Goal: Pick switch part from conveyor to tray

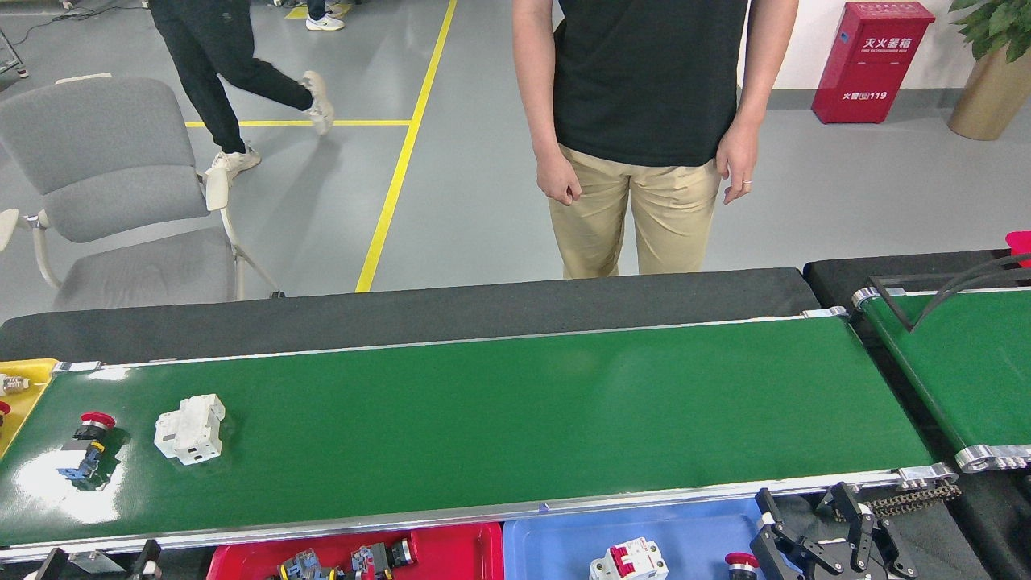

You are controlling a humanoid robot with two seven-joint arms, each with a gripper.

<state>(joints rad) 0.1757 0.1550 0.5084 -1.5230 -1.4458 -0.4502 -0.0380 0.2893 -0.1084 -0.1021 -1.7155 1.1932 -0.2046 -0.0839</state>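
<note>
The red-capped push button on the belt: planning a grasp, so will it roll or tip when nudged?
The push button likely rolls: it lies on its side, with a round cap. Probably rigid plastic, fairly light. The glossy conveyor may let it slide.
</note>
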